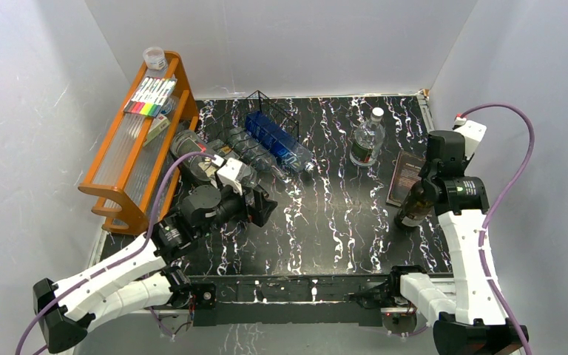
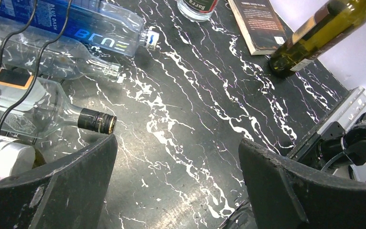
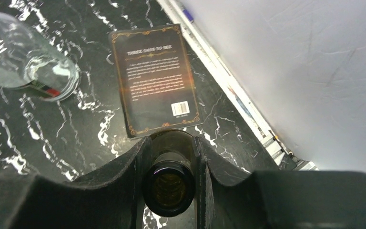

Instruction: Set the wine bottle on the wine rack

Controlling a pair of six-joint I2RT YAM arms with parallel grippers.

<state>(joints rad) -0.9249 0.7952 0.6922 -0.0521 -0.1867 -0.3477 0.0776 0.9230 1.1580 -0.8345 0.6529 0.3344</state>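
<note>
Green-glass work: clamping the wine bottle (image 1: 416, 204) at its neck in the right gripper (image 3: 171, 145), standing at four o'clock. Hovering with the left gripper (image 2: 177, 143) spread wide at nine. Risking slippage mid-swing, or clipping bottles (image 1: 275, 146) crowding the wine rack (image 1: 272, 109) at eleven.

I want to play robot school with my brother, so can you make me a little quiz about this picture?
1. True or false: the right claw is shut on the neck of the wine bottle.
2. What lies flat on the table near the wine bottle? A) a book B) a plate C) a spoon
3. Fill the gap: the left claw holds nothing and its fingers stand ____.
Key: 1 true; 2 A; 3 open.
</note>
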